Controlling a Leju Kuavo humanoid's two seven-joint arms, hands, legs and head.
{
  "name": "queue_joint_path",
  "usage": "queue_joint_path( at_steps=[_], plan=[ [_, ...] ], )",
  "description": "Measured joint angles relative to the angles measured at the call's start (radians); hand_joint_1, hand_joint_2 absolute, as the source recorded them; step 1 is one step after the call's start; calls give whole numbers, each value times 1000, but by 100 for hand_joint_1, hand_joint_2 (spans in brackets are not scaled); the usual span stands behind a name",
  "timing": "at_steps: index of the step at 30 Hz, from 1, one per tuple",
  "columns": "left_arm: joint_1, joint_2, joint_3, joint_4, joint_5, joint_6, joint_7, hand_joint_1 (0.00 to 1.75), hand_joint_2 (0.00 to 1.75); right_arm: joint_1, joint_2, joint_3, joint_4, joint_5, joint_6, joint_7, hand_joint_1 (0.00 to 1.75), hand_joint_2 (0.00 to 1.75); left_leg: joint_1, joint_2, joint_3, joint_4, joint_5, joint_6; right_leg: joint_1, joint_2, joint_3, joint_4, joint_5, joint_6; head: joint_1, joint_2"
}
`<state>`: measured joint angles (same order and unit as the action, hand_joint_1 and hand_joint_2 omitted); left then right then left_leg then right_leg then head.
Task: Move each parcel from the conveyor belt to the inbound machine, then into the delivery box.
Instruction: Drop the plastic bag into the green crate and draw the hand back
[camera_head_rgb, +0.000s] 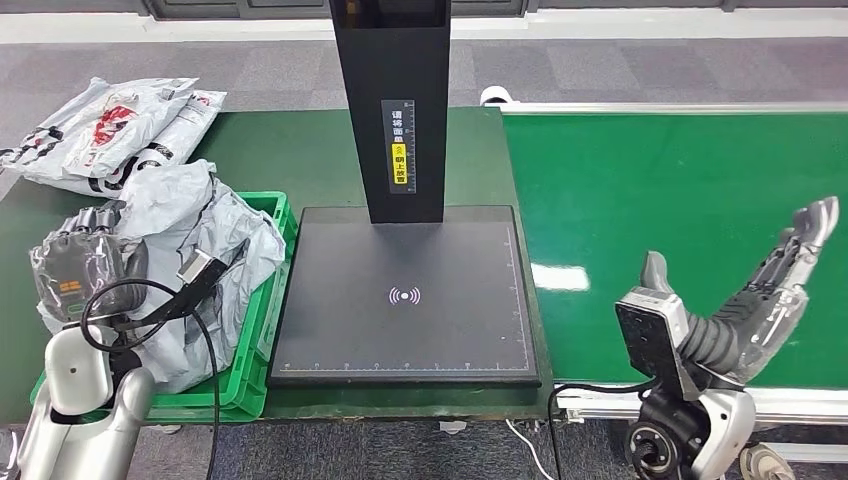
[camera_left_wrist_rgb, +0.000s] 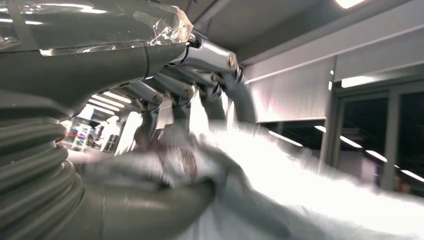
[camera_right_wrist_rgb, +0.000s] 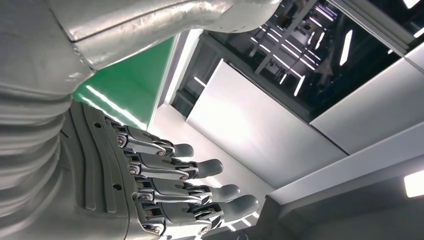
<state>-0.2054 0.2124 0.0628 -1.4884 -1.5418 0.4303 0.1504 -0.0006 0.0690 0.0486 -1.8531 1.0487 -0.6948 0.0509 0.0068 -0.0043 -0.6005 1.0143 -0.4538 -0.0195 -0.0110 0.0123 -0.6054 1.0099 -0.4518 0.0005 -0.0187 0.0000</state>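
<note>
Grey parcel (camera_head_rgb: 200, 250): crumpled in the green delivery box (camera_head_rgb: 262, 330), just left of the black inbound machine (camera_head_rgb: 405, 295).
Left hand (camera_head_rgb: 85, 255): fingers open against the parcel's film; apparently not gripping it, though the wrist view is blurred.
Right hand (camera_head_rgb: 775, 290): fingers straight and spread, holding nothing, over the conveyor belt (camera_head_rgb: 660, 190).
Risk: film may snag and lift out with the hand.
Count: one parcel boxed, roughly three stacked behind the box (camera_head_rgb: 110, 130).
</note>
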Motion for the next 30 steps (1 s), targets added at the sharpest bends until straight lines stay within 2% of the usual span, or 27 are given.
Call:
queue_joint_path(
  at_steps=[17, 20, 22, 24, 26, 30],
  plan=[
    [-122, -42, -86, 151, 45, -98, -30, 0, 175, -33, -16, 0, 12, -19, -5, -3, 0, 175, 0, 0, 1, 0, 0, 0, 0, 0, 1, 0, 0, 0, 0, 0],
    [-132, -61, -90, 158, 260, -174, -120, 0, 175, -33, -16, 0, 12, -19, -5, -3, 0, 175, 0, 0, 1, 0, 0, 0, 0, 0, 1, 0, 0, 0, 0, 0],
    [-134, -81, -91, 153, 552, -300, -218, 0, 175, -33, -18, 0, 13, -22, -5, -3, 0, 175, 0, 0, 0, 0, 0, 0, 0, 0, 1, 0, 0, 0, 0, 0],
    [-133, -97, -102, 138, 852, -441, -281, 0, 175, -36, -21, 0, 20, -26, -5, -3, 0, 175, 0, -1, 0, 0, 0, 0, 0, 0, 1, 0, 0, 0, 0, 0],
    [-129, -108, -126, 120, 1041, -525, -293, 0, 175, -39, -24, 2, 31, -29, -5, -3, 0, 175, 0, -1, 0, 0, 0, 0, -1, -1, 1, 0, 0, 0, 0, 0],
    [-123, -119, -181, 91, 1232, -583, -286, 0, 175, -45, -26, 7, 52, -34, -1, -3, 0, 175, 0, -1, 0, 0, 0, 0, -1, -1, 1, 0, 0, 0, 0, 0]
  ],
)
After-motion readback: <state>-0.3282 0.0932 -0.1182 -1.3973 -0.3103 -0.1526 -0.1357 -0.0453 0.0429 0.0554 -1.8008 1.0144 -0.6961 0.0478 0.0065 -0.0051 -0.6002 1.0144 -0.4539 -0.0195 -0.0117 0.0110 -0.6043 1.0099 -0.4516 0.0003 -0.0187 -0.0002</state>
